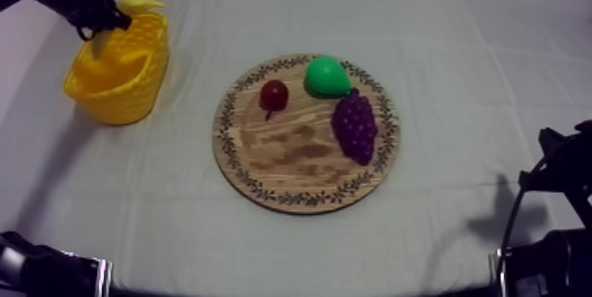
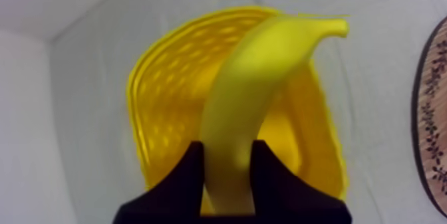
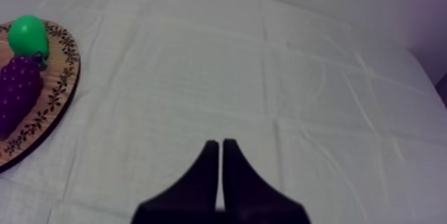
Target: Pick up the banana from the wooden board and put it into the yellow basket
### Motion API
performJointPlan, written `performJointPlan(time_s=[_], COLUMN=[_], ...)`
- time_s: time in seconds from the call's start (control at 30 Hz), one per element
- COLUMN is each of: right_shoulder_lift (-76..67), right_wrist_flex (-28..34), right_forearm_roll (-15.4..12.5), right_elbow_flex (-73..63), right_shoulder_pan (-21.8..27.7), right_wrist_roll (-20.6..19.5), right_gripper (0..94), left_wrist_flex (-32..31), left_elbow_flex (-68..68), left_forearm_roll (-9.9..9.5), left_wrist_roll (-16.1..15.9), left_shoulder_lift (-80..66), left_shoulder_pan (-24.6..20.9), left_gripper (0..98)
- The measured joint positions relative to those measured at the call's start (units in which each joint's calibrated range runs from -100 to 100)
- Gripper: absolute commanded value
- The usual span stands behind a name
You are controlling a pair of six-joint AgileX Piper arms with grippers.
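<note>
Clamping the banana by its blunt end, left tool points it stem-first out over the yellow basket

Readable text: none on anything in view.
Wooden board: rim carries a dark leafy pattern, no letters or numbers.
Yellow basket: plain perforated wall, unlabelled.
Banana: plain yellow skin, no sticker.
Cloth: unmarked grey-white.

the cloth-covered table bears a yellow basket and a round wooden board.
</note>
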Motion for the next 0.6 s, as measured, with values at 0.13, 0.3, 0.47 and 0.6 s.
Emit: performJointPlan(time_s=[0.13,0.3,0.47,0.6], right_shoulder_lift=[0.0,0.0,0.0,0.0], right_wrist_flex=[0.0,0.0,0.0,0.0], right_forearm_roll=[0.0,0.0,0.0,0.0], right_elbow_flex=[0.0,0.0,0.0,0.0], right_shoulder_pan=[0.0,0.0,0.0,0.0], right_wrist_roll=[0.0,0.0,0.0,0.0], right_gripper=[0.3,0.3,0.3,0.3], left_wrist_flex=[-2.8,-5.9,-8.6,-12.1], left_elbow_flex=[1.6,3.9,6.1,7.9], left_forearm_roll=[0.14,0.21,0.38,0.51], left_wrist_roll=[0.4,1.3,2.2,3.2], left_shoulder_lift=[2.0,3.7,5.6,6.8], left_shoulder_pan=[-2.2,-3.7,-4.3,-4.6], left_gripper=[15.5,15.6,16.0,16.6])
